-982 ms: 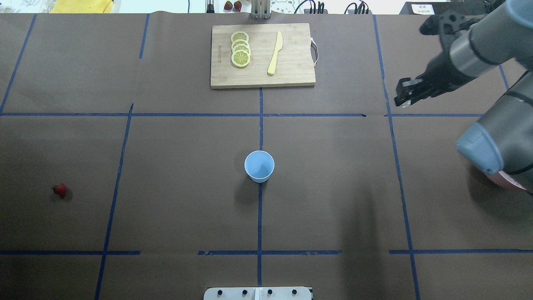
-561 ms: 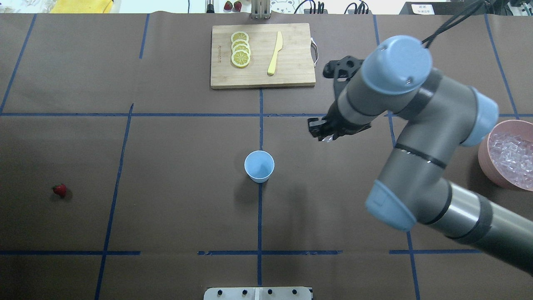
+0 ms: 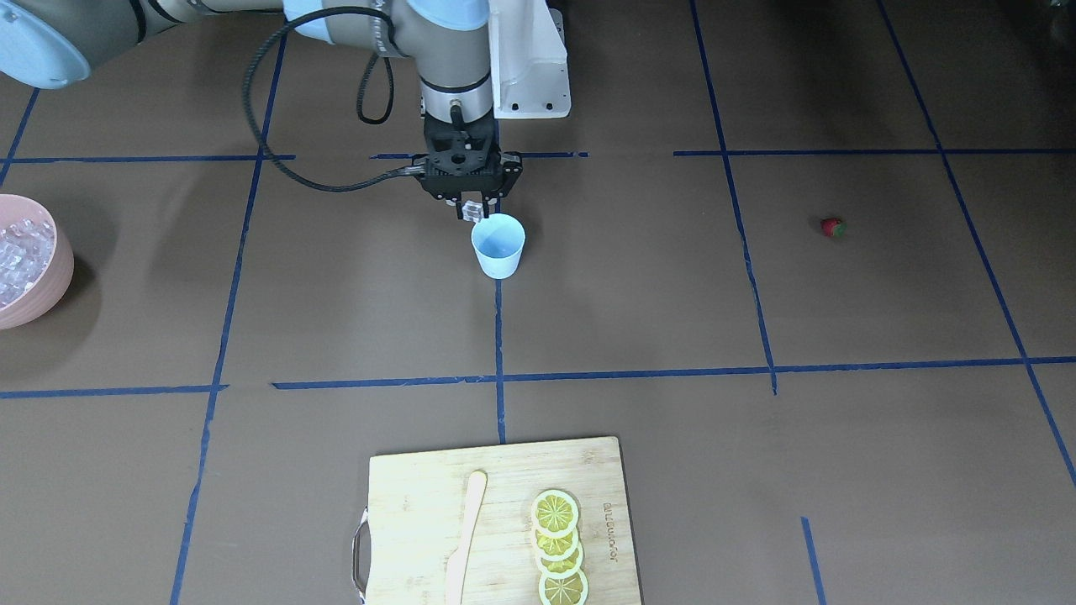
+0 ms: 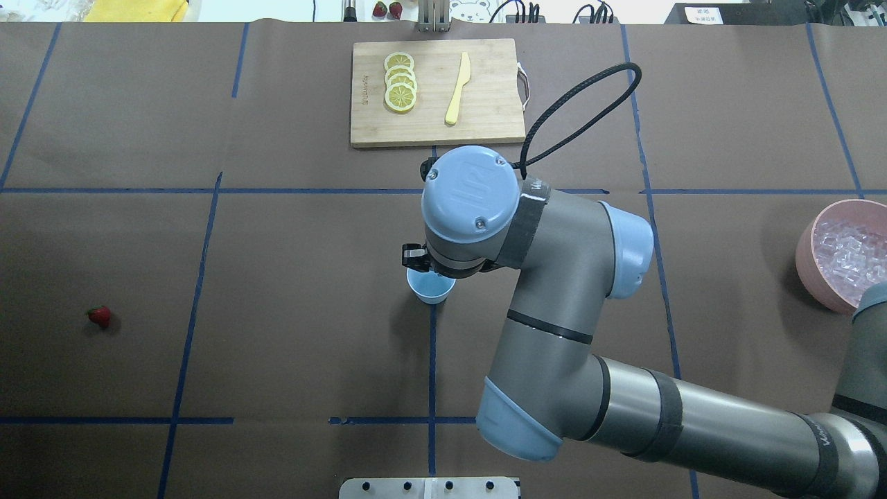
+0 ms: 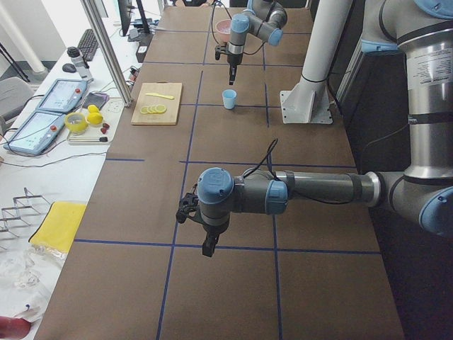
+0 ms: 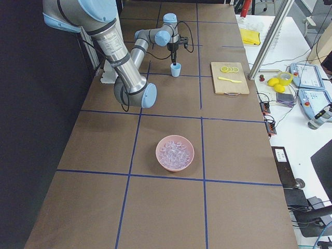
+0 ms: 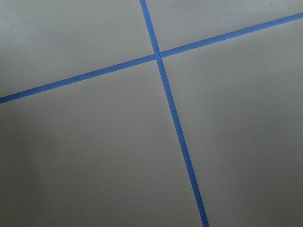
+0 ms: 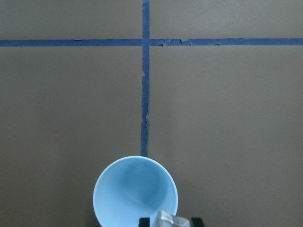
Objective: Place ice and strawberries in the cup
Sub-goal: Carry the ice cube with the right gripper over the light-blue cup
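Front camera: my right gripper point(image 3: 473, 209) is pinching one ice cube point(image 3: 473, 206) just above the far rim of the cup point(image 3: 498, 245). The strawberry point(image 3: 831, 226) is sitting well off to the right, and the rest of the ice point(image 3: 12, 252) is lying in the pink bowl point(image 3: 55, 281) at the left edge.

Overhead: my own wrist is covering part of the cup.

Left side view: my left gripper point(image 5: 207, 246) is hanging over the bench point(image 5: 233, 290), well apart from the cup. I can't tell if it's open or closed.

Right wrist cam: the cube is showing between my fingers, over the cup's edge rather than its middle.

Handling-wise, I'm guessing the cube is hard and slick, so I'm squeezing its flat faces. The cup is looking light and tippy, so I'm avoiding its rim. The berry is probably soft, so I'm planning a gentle hold across its body.
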Controlling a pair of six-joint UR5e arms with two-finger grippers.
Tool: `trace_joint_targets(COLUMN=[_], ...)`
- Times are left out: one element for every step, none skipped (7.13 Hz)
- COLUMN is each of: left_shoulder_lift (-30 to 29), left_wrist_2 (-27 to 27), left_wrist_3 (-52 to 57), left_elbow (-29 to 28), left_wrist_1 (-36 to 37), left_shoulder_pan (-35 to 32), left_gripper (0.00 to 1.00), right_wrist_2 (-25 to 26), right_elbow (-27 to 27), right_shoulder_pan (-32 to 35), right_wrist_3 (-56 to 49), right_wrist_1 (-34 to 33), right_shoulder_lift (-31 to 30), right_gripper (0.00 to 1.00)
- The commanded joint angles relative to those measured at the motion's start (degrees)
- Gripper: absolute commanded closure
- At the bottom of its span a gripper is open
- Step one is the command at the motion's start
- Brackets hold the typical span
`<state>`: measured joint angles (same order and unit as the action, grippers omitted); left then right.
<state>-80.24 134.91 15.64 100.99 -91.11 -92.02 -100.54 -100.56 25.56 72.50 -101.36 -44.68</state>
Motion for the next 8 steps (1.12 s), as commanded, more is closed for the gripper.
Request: trace_joint_targets(left_shoulder_lift=[0.0,0.0,0.0,0.0,0.0,0.0,0.0,0.0], left_wrist_2=[0.0,0.0,0.0,0.0,0.0,0.0,0.0,0.0], left_wrist_3=[0.0,0.0,0.0,0.0,0.0,0.0,0.0,0.0], left_elbow=[0.0,0.0,0.0,0.0,0.0,0.08,0.0,0.08], left_wrist_1=[-0.03,-0.03,-0.03,-0.03,-0.03,-0.03,-0.03,-0.03], left_shoulder_pan=[0.0,0.0,0.0,0.0,0.0,0.0,0.0,0.0], left_gripper=[0.0,0.0,0.0,0.0,0.0,0.0,0.0,0.0], right_wrist_2=[2.7,3.06,3.07,3.15,3.15,3.07,3.15,3.15], right_elbow=[1.59,2.03,2.13,2.13,2.04,2.13,2.13,2.04], right_shoulder_pan=[-0.6,-0.68,-0.6,-0.59,-0.59,-0.59,-0.59,-0.68], right_wrist_3=[0.63,0.63,0.72,0.72,0.63,0.28,0.1,0.28], right_wrist_1=[0.02,0.19,0.28,0.28,0.28,0.37,0.37,0.37], right_shoulder_lift=[1.34,1.43,1.52,1.44,1.52,1.61,1.61,1.61], right_gripper=[1.0,1.0,1.0,1.0,1.0,0.94,0.49,0.04])
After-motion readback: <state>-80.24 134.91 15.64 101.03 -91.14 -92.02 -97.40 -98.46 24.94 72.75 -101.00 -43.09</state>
